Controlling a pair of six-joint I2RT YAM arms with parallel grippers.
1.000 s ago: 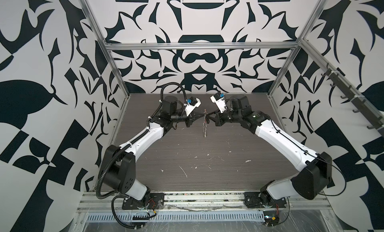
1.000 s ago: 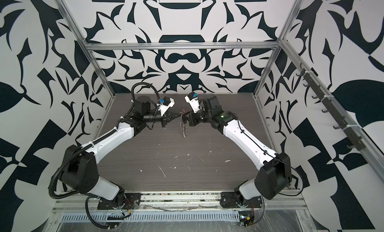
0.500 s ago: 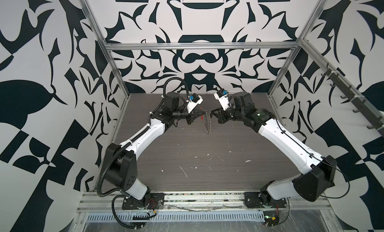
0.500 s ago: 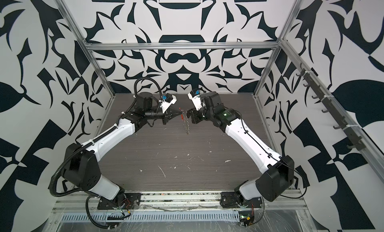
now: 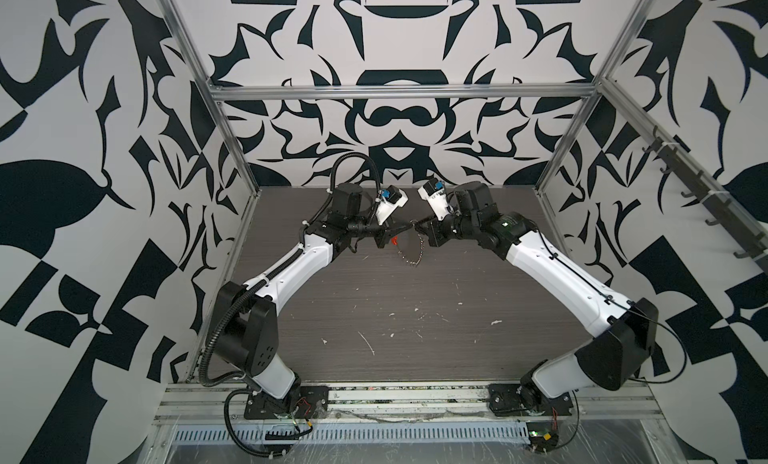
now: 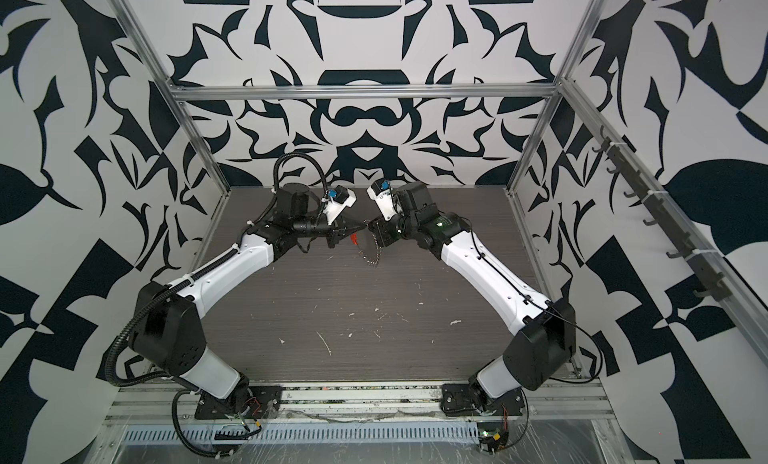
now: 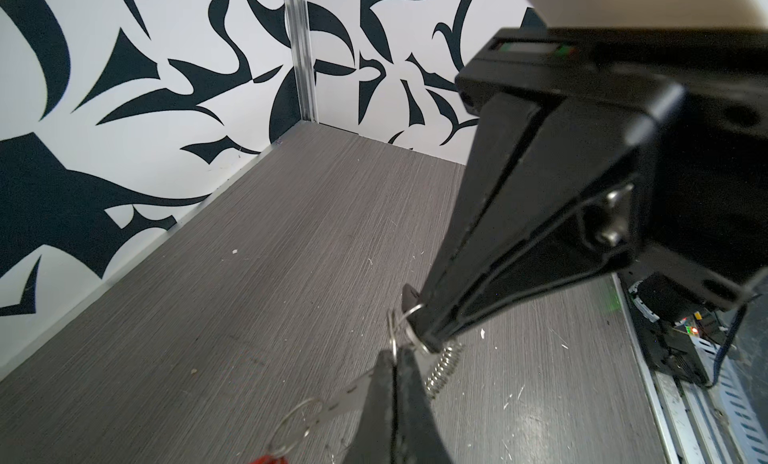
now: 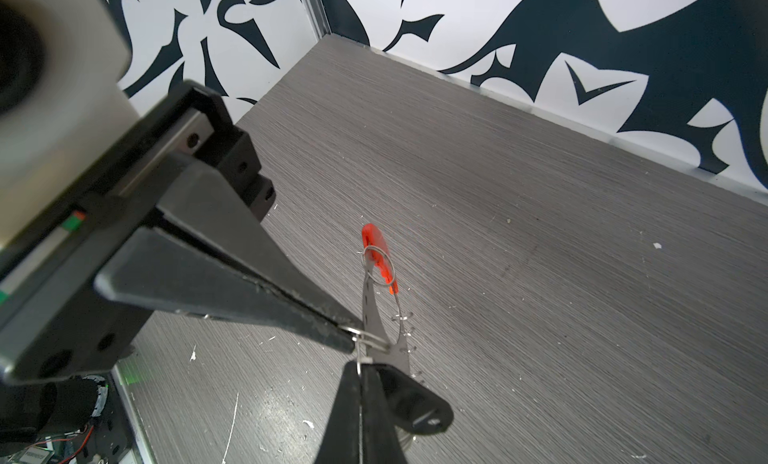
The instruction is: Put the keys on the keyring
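Both arms meet tip to tip above the middle rear of the table (image 5: 374,308). My left gripper (image 5: 407,226) (image 7: 392,354) is shut on the thin silver keyring (image 8: 370,339) (image 7: 392,337). My right gripper (image 5: 419,223) (image 8: 360,366) is shut on a fine wire loop beside the black fob of the keys (image 8: 415,403) (image 7: 409,293). The two wire loops touch at the fingertips; I cannot tell whether they are linked. A silver chain (image 5: 411,260) (image 6: 371,260) sags below. An orange-red piece (image 8: 380,258) (image 5: 394,241) hangs on its own ring beside a flat metal strip (image 8: 374,316).
The dark wood-grain tabletop carries white scuffs and flecks (image 5: 368,343). Aluminium frame posts (image 5: 232,129) and patterned walls close in the left, back and right. A rail of hooks (image 5: 706,200) runs along the right wall. Both arm bases sit at the front edge.
Both wrists have barely moved with tips still together. The chain, earlier hanging nearly straight down, now sags in a loop between the grippers.
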